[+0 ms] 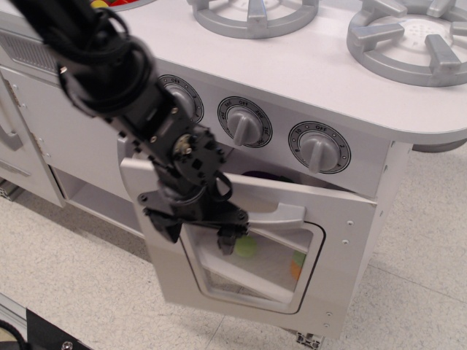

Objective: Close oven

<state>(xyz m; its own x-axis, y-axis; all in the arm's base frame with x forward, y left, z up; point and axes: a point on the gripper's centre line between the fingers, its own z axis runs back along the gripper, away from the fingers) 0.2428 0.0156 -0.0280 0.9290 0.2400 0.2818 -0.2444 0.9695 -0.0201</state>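
The white toy oven door (332, 284), with a rounded clear window and a horizontal grey bar handle (281, 216), stands nearly shut with a narrow gap left at its top edge. My black gripper (195, 232) presses against the door's front at its upper left, over the window's corner. Its fingers (226, 238) point downward and are open. Through the window a green and an orange toy (295, 266) show inside. The oven compartment and its shelf are mostly hidden behind the door.
Three grey knobs (319, 148) sit on the panel above the door. Two grey burner rings (411, 33) lie on the white countertop. A plain white cabinet door (66, 138) stands to the left. The floor (66, 270) is pale speckled tile.
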